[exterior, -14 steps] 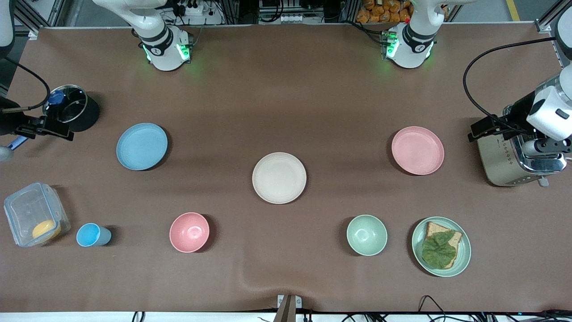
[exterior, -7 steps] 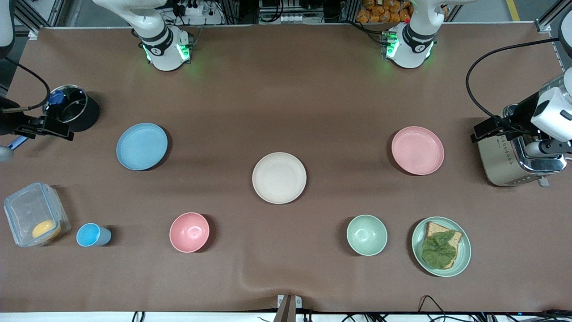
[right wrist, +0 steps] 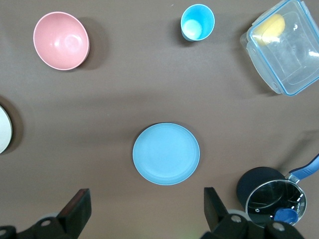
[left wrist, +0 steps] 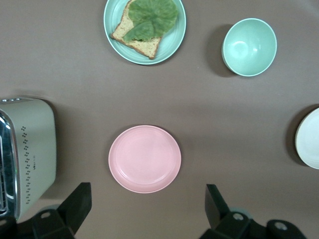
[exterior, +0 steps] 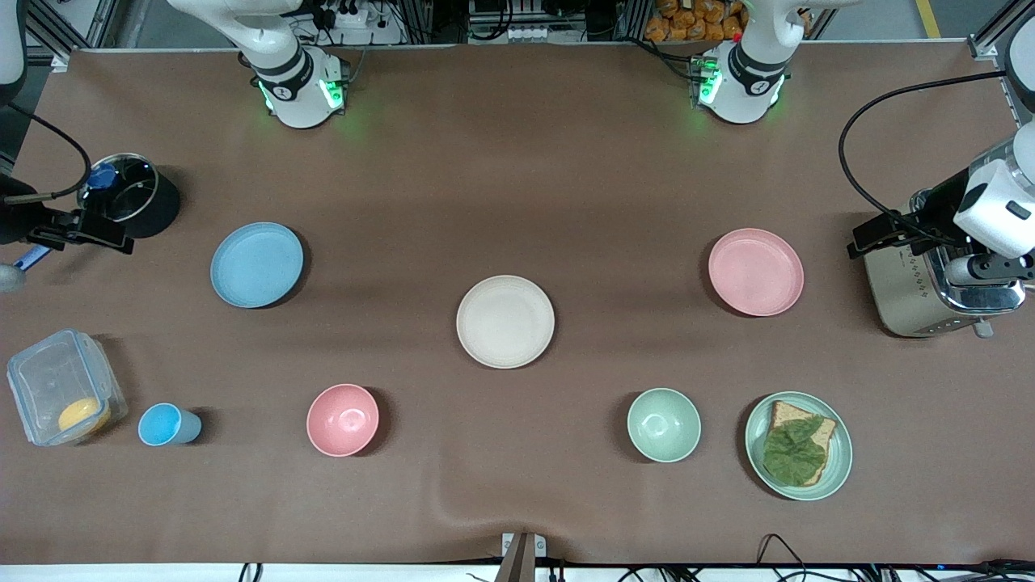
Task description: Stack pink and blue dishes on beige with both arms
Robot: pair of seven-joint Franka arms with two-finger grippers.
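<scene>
Front view: beige plate (exterior: pixel 505 322) mid-tabletop, blue plate (exterior: pixel 256 264) toward the right arm's end, pink plate (exterior: pixel 756 272) toward the left arm's end, all apart. No writing is legible; the toaster (left wrist: pixel 26 154) shows only dot patterns. Left pincer (left wrist: pixel 147 209) hangs open over the pink plate's edge, right pincer (right wrist: pixel 144 209) open above the blue plate. Plates unmoved since earlier; the left arm is still over the toaster.

A brown matte cover (exterior: pixel 517 178) spreads over the whole counter, with a small ripple at the edge nearest the front camera. Along the edge by the bases run aluminium frame rails (exterior: pixel 420 20), power strips and black cables (exterior: pixel 348 16)
</scene>
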